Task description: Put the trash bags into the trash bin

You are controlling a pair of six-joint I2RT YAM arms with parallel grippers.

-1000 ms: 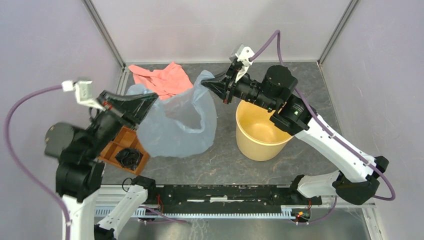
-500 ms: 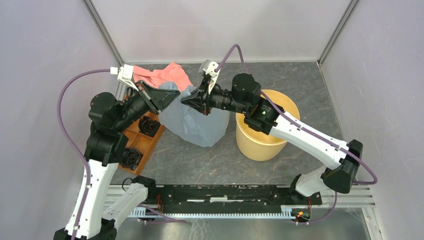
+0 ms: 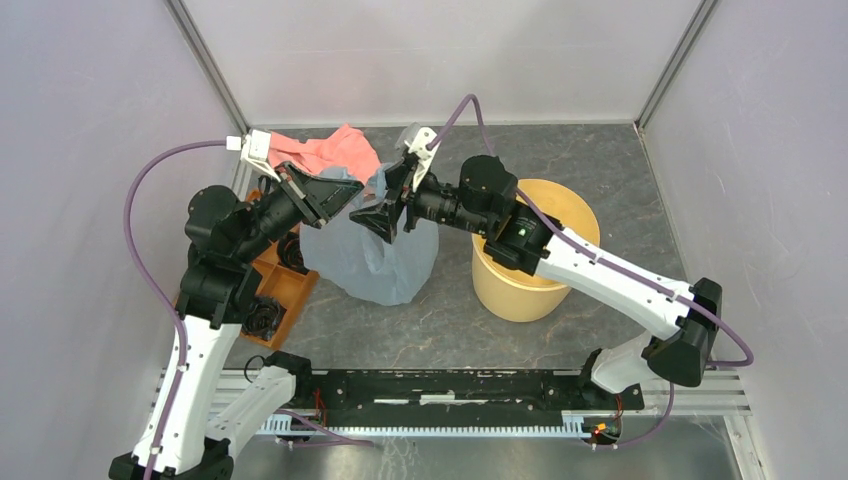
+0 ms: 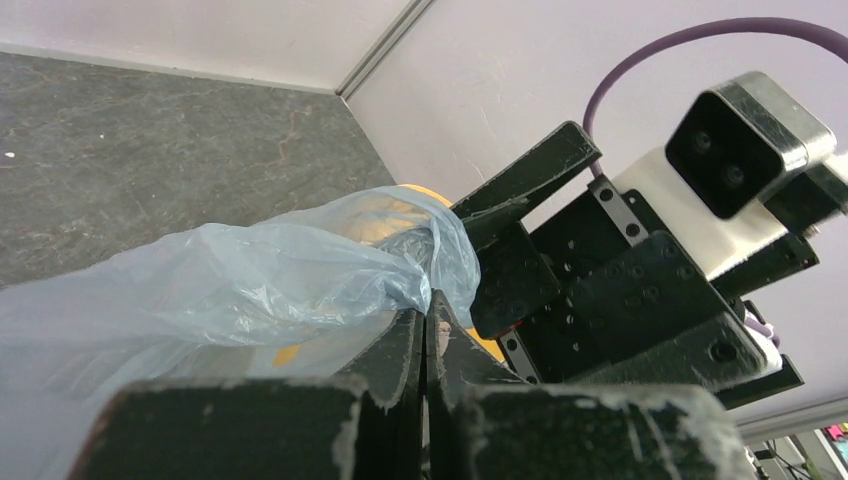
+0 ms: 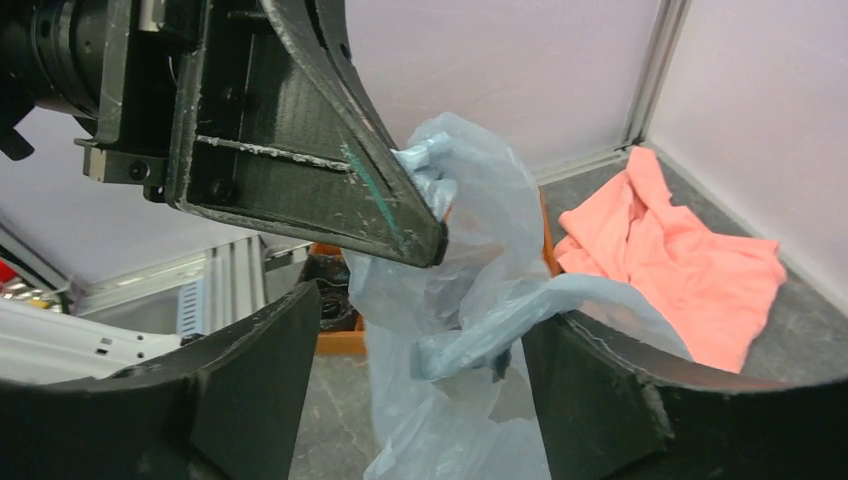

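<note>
The left gripper (image 4: 425, 310) was pressed together on a bunched, twisted corner of the trash bag (image 3: 370, 260), its two flat black fingers meeting with the crinkled film pinched at their tips. From that pinch the thin, translucent pale blue-grey plastic fell in loose, floppy folds, swelling into a soft sack whose lower part sagged toward the tabletop (image 3: 650, 200), a dark grey, stone-mottled surface. The right gripper (image 5: 420, 320) faced the left one just beside it, its broad, wedge-shaped black jaws spread apart; a rolled band of the same film ran across the gap between them, and whether it rested on either finger could not be told. The bag hung in the far-left part of the tabletop, wholly outside the trash bin (image 3: 560, 290), a round, smooth-sided pale yellow bucket with a wide rim standing near it on the right, with a strip of bare surface between them. Behind the bag, in the far-left corner, lay a rumpled salmon-pink cloth (image 3: 335, 150). Along the left edge sat an orange compartmented tray (image 3: 290, 290) holding small black items (image 3: 262, 318).
</note>
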